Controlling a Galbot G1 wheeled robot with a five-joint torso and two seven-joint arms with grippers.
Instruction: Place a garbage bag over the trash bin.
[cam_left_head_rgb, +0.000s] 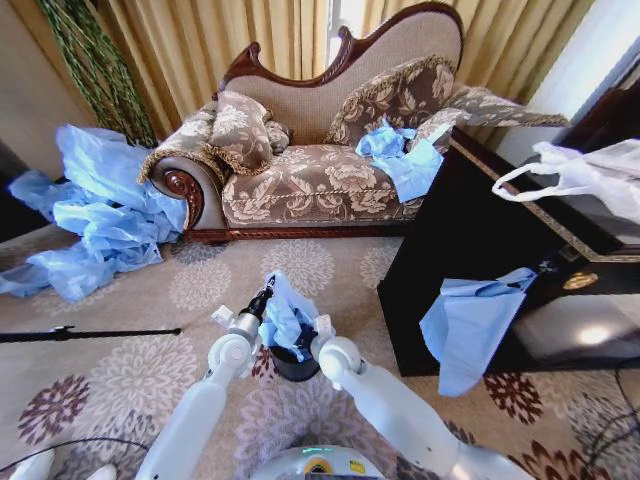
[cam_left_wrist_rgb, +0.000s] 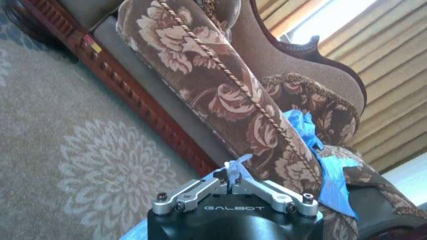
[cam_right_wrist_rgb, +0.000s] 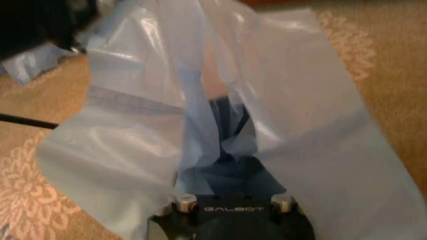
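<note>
The small black trash bin (cam_left_head_rgb: 296, 364) stands on the patterned carpet just in front of me, between my two arms. The light-blue garbage bag (cam_left_head_rgb: 285, 316) rises crumpled out of its top. My left gripper (cam_left_head_rgb: 263, 298) is at the bag's upper left edge; in the left wrist view its fingers (cam_left_wrist_rgb: 233, 176) are shut with a strip of the blue plastic (cam_left_wrist_rgb: 243, 160) pinched at the tips. My right gripper (cam_left_head_rgb: 314, 334) is against the bag's right side by the bin's rim. In the right wrist view the garbage bag (cam_right_wrist_rgb: 267, 100) drapes over that gripper and hides its fingers.
A floral sofa (cam_left_head_rgb: 320, 180) with blue plastic (cam_left_head_rgb: 400, 155) on it stands behind. A heap of blue sheeting (cam_left_head_rgb: 95, 210) lies at the left. A black cabinet (cam_left_head_rgb: 470, 240) at the right carries a white bag (cam_left_head_rgb: 590, 175) and a hanging blue bag (cam_left_head_rgb: 465, 325). A black rod (cam_left_head_rgb: 90, 333) lies on the carpet.
</note>
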